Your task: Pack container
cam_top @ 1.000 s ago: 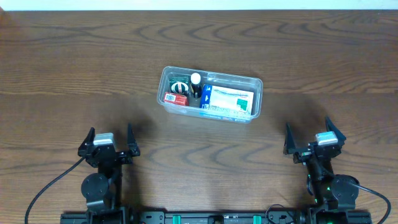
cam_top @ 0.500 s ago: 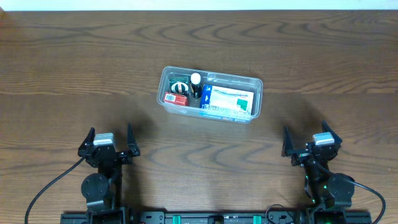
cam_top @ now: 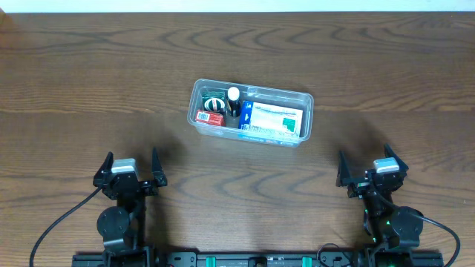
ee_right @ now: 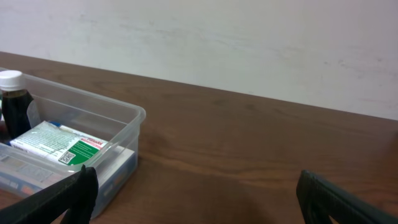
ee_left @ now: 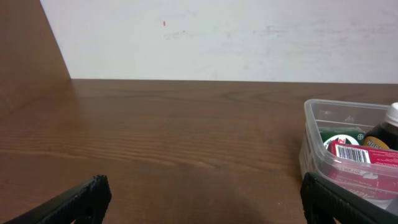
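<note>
Table (cam_top: 74, 74): dark wood. Container (cam_top: 256, 88) sits mid-table, well ahead of both arms. Inside it: box (cam_top: 273, 119), bottle (cam_top: 234, 100) upright, red pack (cam_top: 209, 117). No loose items seen outside it. Packing looks finished; best to keep clear and not nudge the tub. Left gripper (cam_top: 131, 165) and right gripper (cam_top: 367, 165) hover well above the table at the near edge, pointing forward, jaws wide apart, empty.

Soft, even light from above keeps the overhead view bright and sharp, and the grain of the desk (cam_top: 74, 89) reads crisply. Faint diffuse shadows smudge the wood just beyond the left hand (cam_top: 132, 159) and the right hand (cam_top: 365, 159). Both wrist views look slightly softer, their bottom corners dark and blurred.
</note>
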